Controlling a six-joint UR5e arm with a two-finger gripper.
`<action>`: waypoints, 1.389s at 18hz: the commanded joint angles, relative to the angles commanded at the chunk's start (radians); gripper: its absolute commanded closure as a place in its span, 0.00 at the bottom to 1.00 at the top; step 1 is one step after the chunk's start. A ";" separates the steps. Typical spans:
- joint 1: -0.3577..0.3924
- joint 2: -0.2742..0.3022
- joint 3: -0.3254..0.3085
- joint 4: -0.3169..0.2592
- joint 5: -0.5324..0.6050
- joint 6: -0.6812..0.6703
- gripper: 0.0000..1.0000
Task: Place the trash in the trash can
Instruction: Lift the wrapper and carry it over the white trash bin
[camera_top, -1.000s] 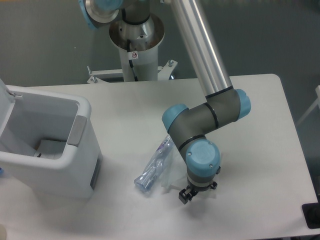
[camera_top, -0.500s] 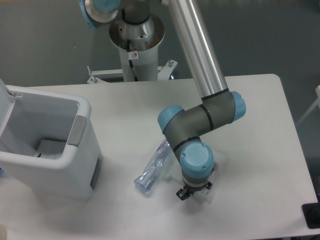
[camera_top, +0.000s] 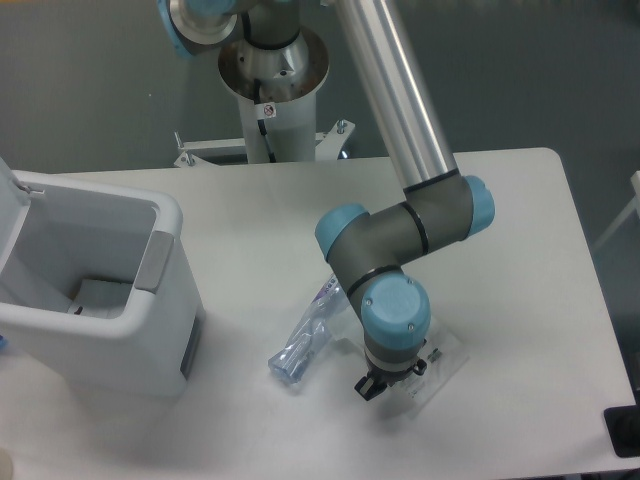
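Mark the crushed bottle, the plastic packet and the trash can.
crushed bottle (camera_top: 305, 340), fixed camera, mid body.
plastic packet (camera_top: 440, 358), fixed camera, part showing right of the wrist.
trash can (camera_top: 152, 263), fixed camera, grey panel on the rim.

White table: trash can, crushed bottle, plastic packet.

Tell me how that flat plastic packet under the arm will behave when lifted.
The packet looks thin and translucent, so it is probably floppy and very light. Lying flat on the table, it may be hard to pinch. Its glossy film could slip from the hand.
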 joint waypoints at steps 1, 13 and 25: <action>0.003 0.041 0.005 0.000 -0.022 0.002 1.00; -0.084 0.322 0.095 0.000 -0.236 0.091 1.00; -0.193 0.537 0.063 -0.003 -0.568 0.077 1.00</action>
